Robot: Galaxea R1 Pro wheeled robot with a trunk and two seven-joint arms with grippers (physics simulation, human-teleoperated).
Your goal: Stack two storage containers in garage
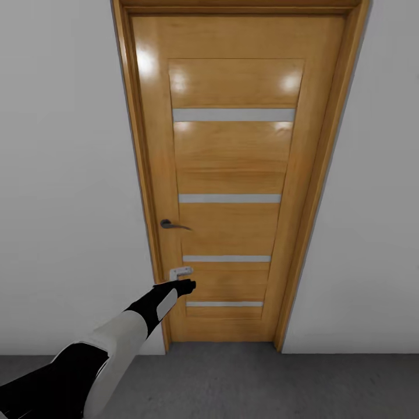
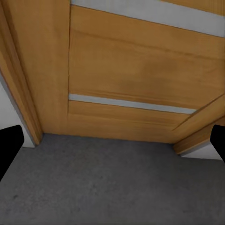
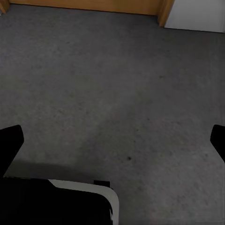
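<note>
A big wooden door is seen shut between pale walls. Grey floor is spread below it. The left gripper is held wide near the door, under the handle. The right gripper is held wide over the floor.

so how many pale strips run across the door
4. All lie on the door panel, stacked from top to bottom: top strip, second strip, third strip just below the handle, bottom strip beside the left gripper.
</note>
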